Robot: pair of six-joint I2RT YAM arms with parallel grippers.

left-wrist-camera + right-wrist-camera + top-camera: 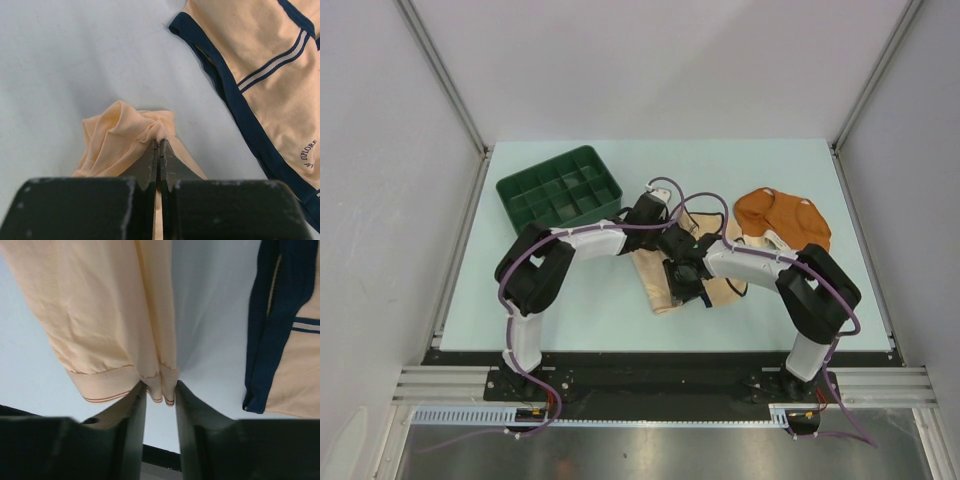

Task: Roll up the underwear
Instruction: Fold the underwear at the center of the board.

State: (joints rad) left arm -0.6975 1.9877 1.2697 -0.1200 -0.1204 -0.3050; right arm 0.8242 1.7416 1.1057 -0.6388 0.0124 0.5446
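The pale peach underwear (658, 278) lies mid-table, stretched between both grippers. My left gripper (652, 222) is shut on one bunched corner of it; in the left wrist view (160, 142) the peach cloth (120, 135) puckers at the fingertips. My right gripper (686, 284) is closing on the folded hem of the peach underwear (100, 315), which the right wrist view (161, 389) shows between the fingers. The cream underwear with dark trim (708, 222) lies under the arms, beside the peach one (260, 60) (290, 340). The rust-orange underwear (782, 215) lies at the back right.
A dark green compartment tray (560, 187) stands at the back left, close to the left arm's forearm. The pale table surface (580, 300) ends at a black rail along the near edge.
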